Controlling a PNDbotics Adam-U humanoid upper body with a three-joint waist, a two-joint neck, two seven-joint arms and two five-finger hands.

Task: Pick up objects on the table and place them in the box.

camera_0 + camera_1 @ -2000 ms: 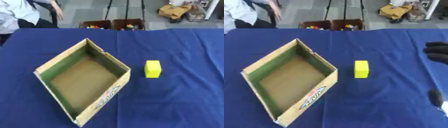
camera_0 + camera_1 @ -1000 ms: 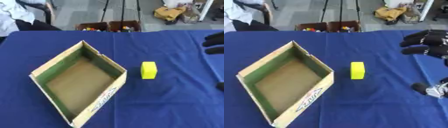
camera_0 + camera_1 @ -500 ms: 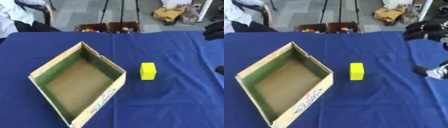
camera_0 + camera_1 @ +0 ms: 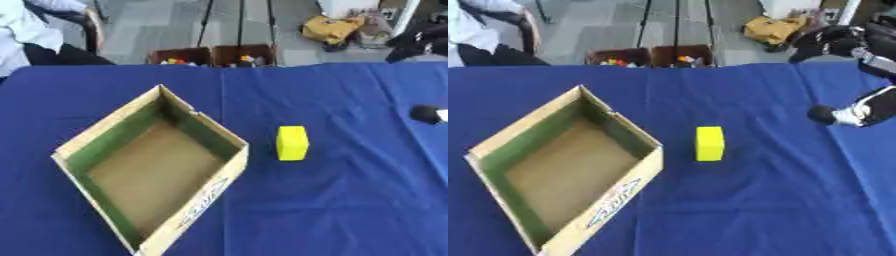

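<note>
A yellow block (image 4: 291, 143) lies on the blue tablecloth, just right of an open cardboard box (image 4: 208, 134) with green inner walls and nothing inside it. My right hand (image 4: 839, 42) hovers at the far right of the table, well beyond and to the right of the block. Its dark fingers are up near the table's far edge and its thumb (image 4: 826, 115) is lower, spread apart with nothing between them. The left hand shows in neither view.
The blue table (image 4: 350, 210) stretches bare around the block and in front of it. Beyond its far edge stand two bins (image 4: 214, 55) of small coloured things and a yellow bag (image 4: 331, 29) on the floor. A person sits at the far left.
My right hand has come in from the right edge and moved toward the far side of the table. The block and the box have stayed where they were.
</note>
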